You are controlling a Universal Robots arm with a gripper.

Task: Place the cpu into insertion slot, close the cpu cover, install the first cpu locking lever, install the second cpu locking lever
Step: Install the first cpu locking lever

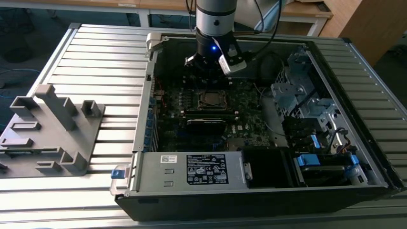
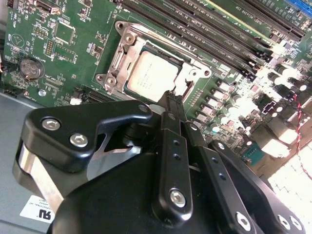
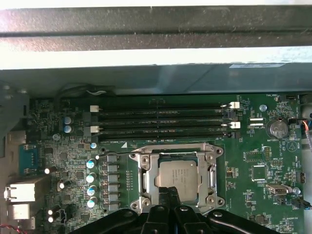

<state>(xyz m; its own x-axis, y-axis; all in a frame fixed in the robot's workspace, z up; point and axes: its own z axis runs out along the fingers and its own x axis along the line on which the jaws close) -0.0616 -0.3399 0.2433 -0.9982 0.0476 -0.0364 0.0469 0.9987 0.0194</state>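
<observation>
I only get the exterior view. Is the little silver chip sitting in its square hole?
Observer: Yes. In the first wrist view the cpu lies flat inside the insertion slot.
Operator: Where's the pointy end of the gripper?
Observer: In the second wrist view the gripper, shut, has its tip over the slot's silver rim, just beside the chip. I can't tell whether it touches.

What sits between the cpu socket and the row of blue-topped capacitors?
A column of grey square blocks stands between the socket and the capacitors, seen in the first wrist view.
</observation>
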